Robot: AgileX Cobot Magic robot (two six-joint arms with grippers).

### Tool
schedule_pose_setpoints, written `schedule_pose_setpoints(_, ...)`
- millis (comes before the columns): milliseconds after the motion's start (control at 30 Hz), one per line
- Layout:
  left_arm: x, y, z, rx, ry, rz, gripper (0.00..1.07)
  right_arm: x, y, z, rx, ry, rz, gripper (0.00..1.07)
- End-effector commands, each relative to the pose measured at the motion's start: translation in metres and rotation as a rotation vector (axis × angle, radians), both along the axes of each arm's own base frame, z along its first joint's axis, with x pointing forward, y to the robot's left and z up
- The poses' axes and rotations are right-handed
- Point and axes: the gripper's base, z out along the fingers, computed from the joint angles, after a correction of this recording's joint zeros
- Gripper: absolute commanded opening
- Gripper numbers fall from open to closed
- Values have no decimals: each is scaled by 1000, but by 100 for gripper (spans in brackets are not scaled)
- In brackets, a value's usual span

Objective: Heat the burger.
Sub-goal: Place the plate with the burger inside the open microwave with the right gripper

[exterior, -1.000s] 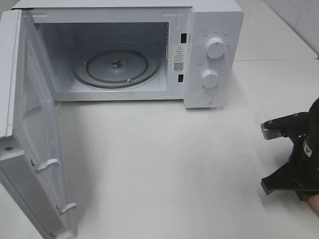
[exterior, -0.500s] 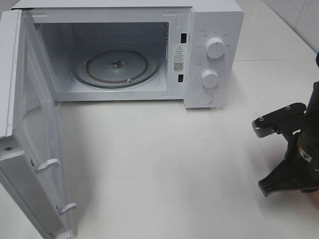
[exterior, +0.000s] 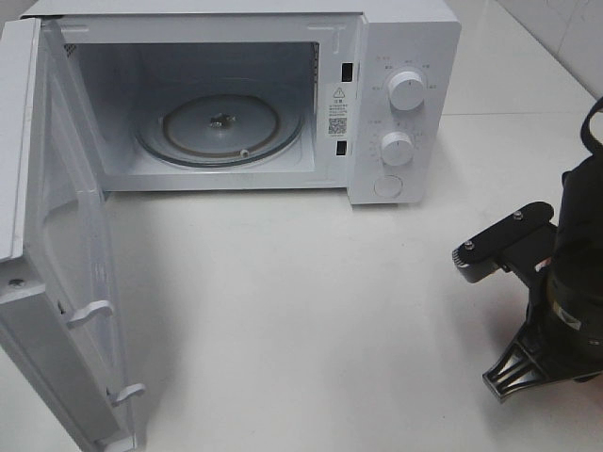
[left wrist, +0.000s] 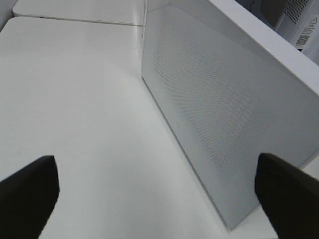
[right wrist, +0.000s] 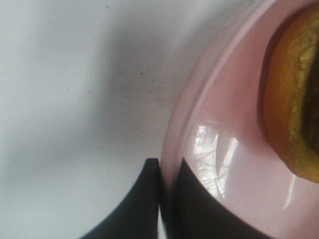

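Observation:
The burger (right wrist: pixel 291 99) shows only in the right wrist view, as the golden-brown edge of its bun resting on the round pink plate (right wrist: pixel 234 149). My right gripper (right wrist: pixel 167 167) is shut on the plate's rim, one finger under it and one above. In the exterior high view the right arm (exterior: pixel 565 301) stands at the right edge of the table, and a bit of the plate shows but the burger is out of view there. My left gripper (left wrist: pixel 157 169) is open and empty, facing the outer side of the microwave door (left wrist: pixel 224 109).
The white microwave (exterior: pixel 396 56) stands at the back with its door (exterior: pixel 57 264) swung wide open to the left. Its glass turntable (exterior: pixel 221 127) is bare. Two knobs (exterior: pixel 407 89) sit on its right panel. The white table (exterior: pixel 301 311) lies between microwave and arm.
The right arm has shifted left and toward the table's front edge, turning as it goes. The pink sliver at the lower right edge is still seen. The microwave has not moved.

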Motion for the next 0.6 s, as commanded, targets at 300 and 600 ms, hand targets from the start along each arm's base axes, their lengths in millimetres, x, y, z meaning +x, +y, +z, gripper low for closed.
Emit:
schedule_pose_setpoints(300,-2,0,-1,-3,-14,1,100,-14,9,19,-67,-42,116,0)
schedule_pose_setpoints(600,-2,0,-1,-3,-14,1,100,-29,25,24,-87,-47,227,0)
